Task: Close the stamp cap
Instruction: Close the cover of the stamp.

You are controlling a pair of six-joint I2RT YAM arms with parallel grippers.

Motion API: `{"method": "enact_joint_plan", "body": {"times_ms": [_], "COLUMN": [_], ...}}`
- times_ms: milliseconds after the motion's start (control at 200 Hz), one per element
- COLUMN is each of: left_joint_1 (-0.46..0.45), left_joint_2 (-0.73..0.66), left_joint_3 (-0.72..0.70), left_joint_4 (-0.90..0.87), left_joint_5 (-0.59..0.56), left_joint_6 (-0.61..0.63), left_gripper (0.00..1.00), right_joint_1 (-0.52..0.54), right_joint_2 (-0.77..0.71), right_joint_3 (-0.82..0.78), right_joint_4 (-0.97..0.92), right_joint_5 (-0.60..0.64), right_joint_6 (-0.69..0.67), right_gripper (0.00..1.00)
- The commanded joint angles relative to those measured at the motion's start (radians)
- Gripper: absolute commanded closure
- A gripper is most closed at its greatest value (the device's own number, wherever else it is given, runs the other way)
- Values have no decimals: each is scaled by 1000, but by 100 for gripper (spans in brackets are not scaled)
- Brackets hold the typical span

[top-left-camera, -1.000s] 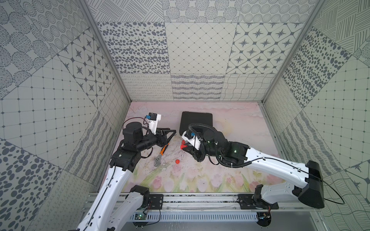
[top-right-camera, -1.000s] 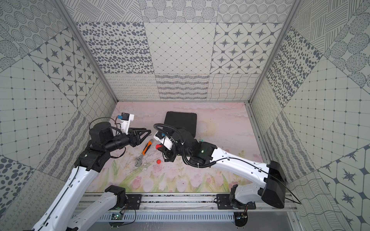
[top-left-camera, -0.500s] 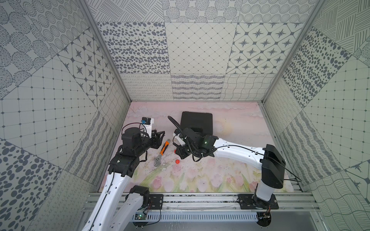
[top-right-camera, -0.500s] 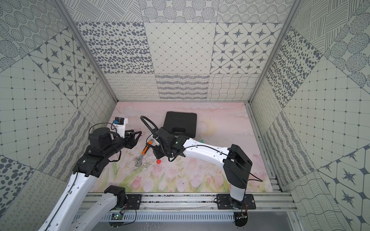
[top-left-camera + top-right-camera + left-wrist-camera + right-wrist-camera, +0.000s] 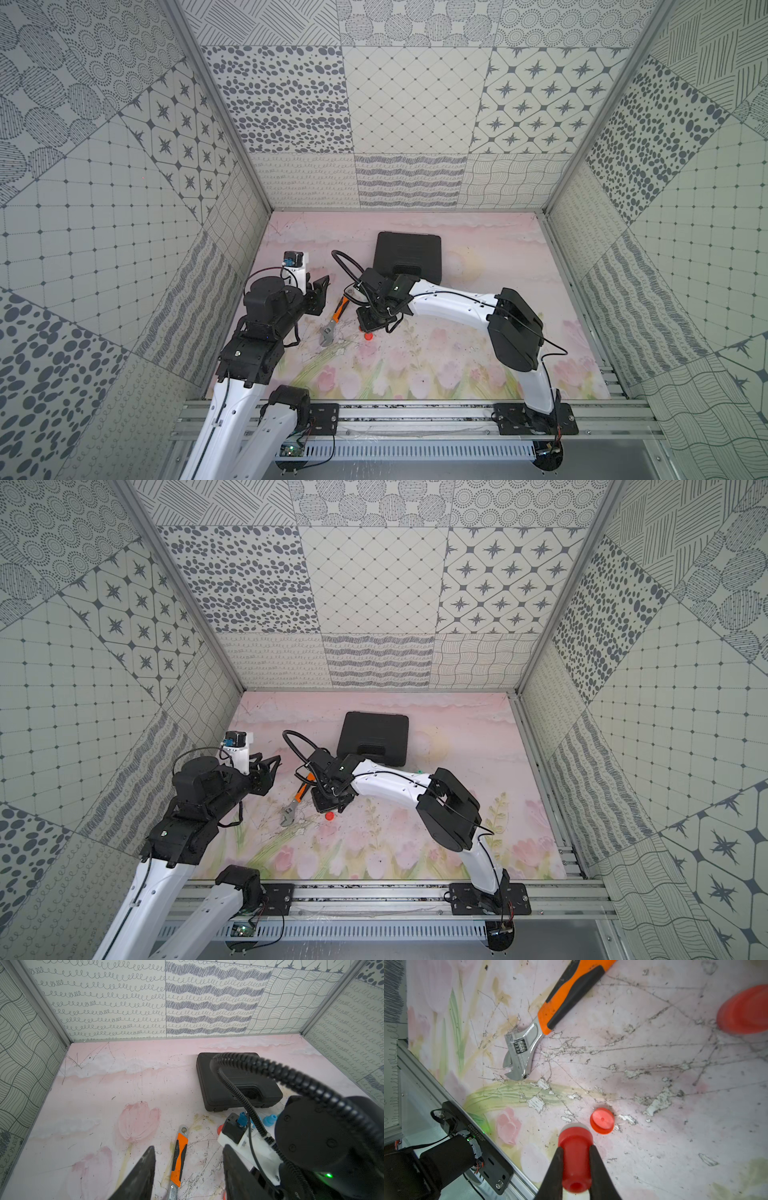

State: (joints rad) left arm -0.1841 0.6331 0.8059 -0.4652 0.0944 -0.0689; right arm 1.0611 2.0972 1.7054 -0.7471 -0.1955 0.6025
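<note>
Near the cap (image 5: 602,1120), right arm (image 5: 449,305) nose-down with stamp (image 5: 576,1159).

Bright even light, soft shadows, warped edges.

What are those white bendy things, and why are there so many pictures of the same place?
They are two robot arms, a left arm and a right arm. Two pictures look down from above on the whole flowery table. The other two pictures come from little cameras on the arms' wrists, so they see things close up. On the table lie an orange-handled wrench, a black case and a small red cap. The right tool is pinching a red stamp close to that cap. The left tool is open and holds nothing.
</note>
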Motion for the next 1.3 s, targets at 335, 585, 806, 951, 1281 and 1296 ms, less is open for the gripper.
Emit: {"method": "enact_joint_plan", "body": {"times_ms": [335, 585, 806, 951, 1281, 1296], "left_joint_1": [3, 6, 6, 9, 9, 11], "left_joint_2": [-4, -1, 7, 9, 15, 15], "left_joint_3": [-1, -1, 2, 2, 2, 3], "left_joint_4": [-11, -11, -13, -13, -10, -11], "left_joint_5": [-36, -32, -27, -25, -24, -24], "left_joint_6": [24, 24, 24, 24, 24, 24], "left_gripper": [47, 47, 47, 47, 47, 47], "right_joint_1": [-3, -6, -11, -15, -16, -17], "right_joint_2": [82, 109, 124, 128, 120, 118], "right_joint_3": [74, 83, 79, 67, 22, 19], "right_joint_4": [-95, -83, -76, -75, -116, -120], "right_joint_5": [2, 1, 0, 1, 36, 39], "right_joint_6": [-13, -17, -19, -20, -39, -41], "right_gripper": [100, 100, 100, 100, 100, 100]}}
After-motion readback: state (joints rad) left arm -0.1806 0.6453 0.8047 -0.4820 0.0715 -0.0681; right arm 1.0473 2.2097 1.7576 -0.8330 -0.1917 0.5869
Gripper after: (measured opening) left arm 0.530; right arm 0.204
